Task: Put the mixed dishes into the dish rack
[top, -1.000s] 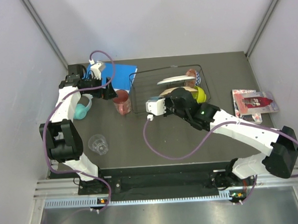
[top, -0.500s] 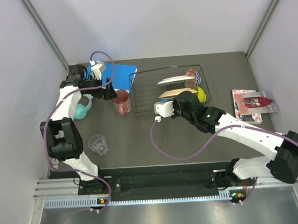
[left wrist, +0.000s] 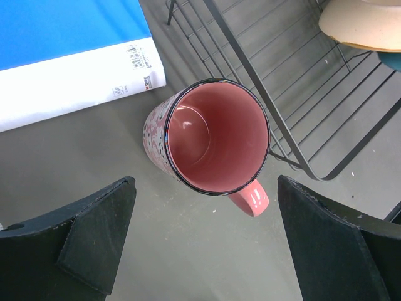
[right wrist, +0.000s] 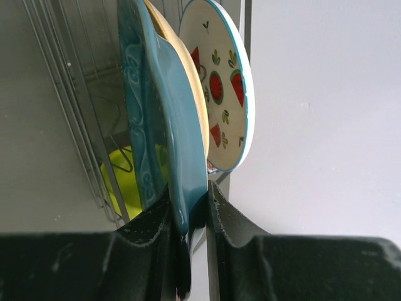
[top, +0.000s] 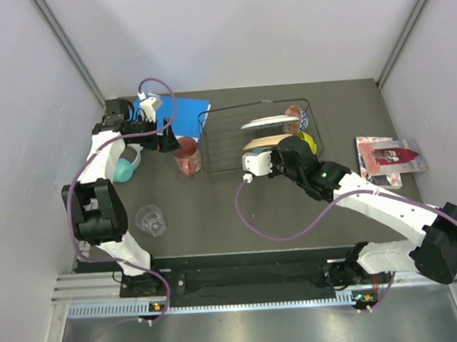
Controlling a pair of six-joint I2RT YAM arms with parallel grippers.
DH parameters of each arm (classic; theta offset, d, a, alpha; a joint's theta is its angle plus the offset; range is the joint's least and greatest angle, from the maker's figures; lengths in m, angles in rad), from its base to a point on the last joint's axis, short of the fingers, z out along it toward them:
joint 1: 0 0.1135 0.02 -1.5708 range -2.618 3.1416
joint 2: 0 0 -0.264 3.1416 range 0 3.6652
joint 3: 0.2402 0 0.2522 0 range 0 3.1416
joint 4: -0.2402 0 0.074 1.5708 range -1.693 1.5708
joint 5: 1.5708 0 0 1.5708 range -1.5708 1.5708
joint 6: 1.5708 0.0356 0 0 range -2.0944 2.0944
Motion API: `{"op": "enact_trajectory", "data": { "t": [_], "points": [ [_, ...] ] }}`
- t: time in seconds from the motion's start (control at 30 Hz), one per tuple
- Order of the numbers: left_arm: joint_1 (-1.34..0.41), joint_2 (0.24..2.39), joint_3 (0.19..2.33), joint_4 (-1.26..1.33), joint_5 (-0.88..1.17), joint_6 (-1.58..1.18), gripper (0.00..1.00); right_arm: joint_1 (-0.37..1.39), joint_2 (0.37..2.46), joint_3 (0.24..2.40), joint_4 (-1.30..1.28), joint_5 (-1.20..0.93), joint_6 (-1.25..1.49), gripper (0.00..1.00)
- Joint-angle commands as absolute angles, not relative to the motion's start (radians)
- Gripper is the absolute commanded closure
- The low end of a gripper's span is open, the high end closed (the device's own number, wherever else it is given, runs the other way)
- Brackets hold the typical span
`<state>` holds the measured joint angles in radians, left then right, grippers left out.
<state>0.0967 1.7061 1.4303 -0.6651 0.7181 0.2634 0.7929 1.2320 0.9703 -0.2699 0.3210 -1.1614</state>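
Right fingers (right wrist: 143,233) pinch the teal scalloped plate (right wrist: 160,125) edge-on; released tilted, it could topple the peach plate (right wrist: 194,106) beyond.

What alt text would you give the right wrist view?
The right end effector grips the rim of a teal scalloped plate, held on edge at the black wire dish rack. A peach plate and a white plate with red-and-green marks stand just behind it; a lime bowl shows through the wires.

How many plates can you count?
3, all at the dish rack: white plate, peach plate beside it, teal plate in the right gripper. Others may be hidden.
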Motion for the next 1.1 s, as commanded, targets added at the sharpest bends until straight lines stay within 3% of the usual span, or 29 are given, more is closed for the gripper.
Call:
{"op": "enact_trajectory", "data": {
  "t": [0.0,0.47,0.57,0.8,1.07],
  "points": [
    [0.103,1.695,1.431,-0.629,0.739,0.267,0.01,0.752,1.2,0.963,-0.101,0.328,-1.144,1.0],
    [0.103,1.706,1.448,-0.635,0.752,0.265,0.01,0.658,1.353,1.015,-0.049,0.233,-1.068,1.0],
    [0.103,1.704,1.447,-0.64,0.746,0.27,0.01,0.658,1.399,1.035,-0.054,0.225,-1.042,0.96],
    [0.104,1.698,1.431,-0.64,0.739,0.281,0.01,0.655,1.404,1.017,-0.058,0.27,-1.003,0.58],
    [0.103,1.72,1.456,-0.649,0.752,0.282,0.01,0.647,1.329,0.974,-0.106,0.301,-0.914,0.31]
  ]
}}
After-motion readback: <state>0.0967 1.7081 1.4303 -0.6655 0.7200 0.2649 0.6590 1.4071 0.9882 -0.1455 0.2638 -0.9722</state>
